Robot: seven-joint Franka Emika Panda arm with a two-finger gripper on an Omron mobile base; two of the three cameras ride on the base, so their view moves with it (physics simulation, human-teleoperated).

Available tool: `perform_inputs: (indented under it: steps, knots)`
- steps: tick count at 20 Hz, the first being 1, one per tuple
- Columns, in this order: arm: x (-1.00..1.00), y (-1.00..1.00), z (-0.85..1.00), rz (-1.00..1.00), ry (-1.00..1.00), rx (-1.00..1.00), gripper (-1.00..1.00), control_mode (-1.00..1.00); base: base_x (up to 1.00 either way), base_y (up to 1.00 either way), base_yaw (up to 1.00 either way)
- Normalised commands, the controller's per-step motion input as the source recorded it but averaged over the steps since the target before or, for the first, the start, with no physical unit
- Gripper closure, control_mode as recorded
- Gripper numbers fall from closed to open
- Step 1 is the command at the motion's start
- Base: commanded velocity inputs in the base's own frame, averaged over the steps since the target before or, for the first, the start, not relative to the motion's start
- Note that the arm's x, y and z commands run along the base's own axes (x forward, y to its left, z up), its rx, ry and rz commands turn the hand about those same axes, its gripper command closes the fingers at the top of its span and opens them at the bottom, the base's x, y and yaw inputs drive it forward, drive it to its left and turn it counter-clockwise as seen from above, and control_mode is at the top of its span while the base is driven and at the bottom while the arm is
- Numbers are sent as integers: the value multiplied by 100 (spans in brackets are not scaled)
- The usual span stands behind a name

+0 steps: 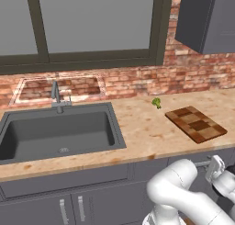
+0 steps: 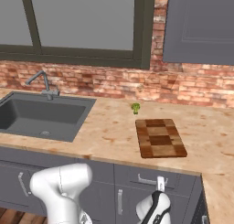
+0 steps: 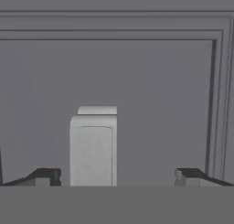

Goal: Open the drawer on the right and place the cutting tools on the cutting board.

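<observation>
While the arm is reaching low in front of the cabinets, the tool (image 3: pixel 117 175) is sitting wide open, fingertips (image 3: pixel 45 176) well apart, straddling a silver handle end (image 3: pixel 93 147) on a dark grey panel, not touching it.

Counts: one cutting board (image 2: pixel 160 137), one broccoli floret (image 2: pixel 135 108), one sink (image 1: pixel 57 132), one faucet (image 1: pixel 57 96).

Board is lying flat on the desk (image 2: pixel 109 127) toward its right end, nearer the front edge than the brick wall. Floret is sitting just beyond the board's far left corner, apart from it.

Right base view is showing the drawer (image 2: pixel 153 178) shut, under the desk's front edge below the board, bar handle (image 2: pixel 147 180) horizontal, and the hand just beside that handle. Left base view is giving the whole sink basin. Cutting tools: can't tell where.
</observation>
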Motion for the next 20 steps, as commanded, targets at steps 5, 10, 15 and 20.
perform_inputs:
  steps: [5, 10, 15, 20]
  knots:
    - [25, 0, -16, 0, 0, 0, -100, -100, 0, 0, 0]
    - [21, 0, -3, 0, 0, 0, 100, -100, 0, 0, 0]
    - [0, -4, 0, 0, 0, 0, 100, -100, 0, 0, 0]
    - [-12, -29, 0, 0, 0, 0, 100, -100, 0, 0, 0]
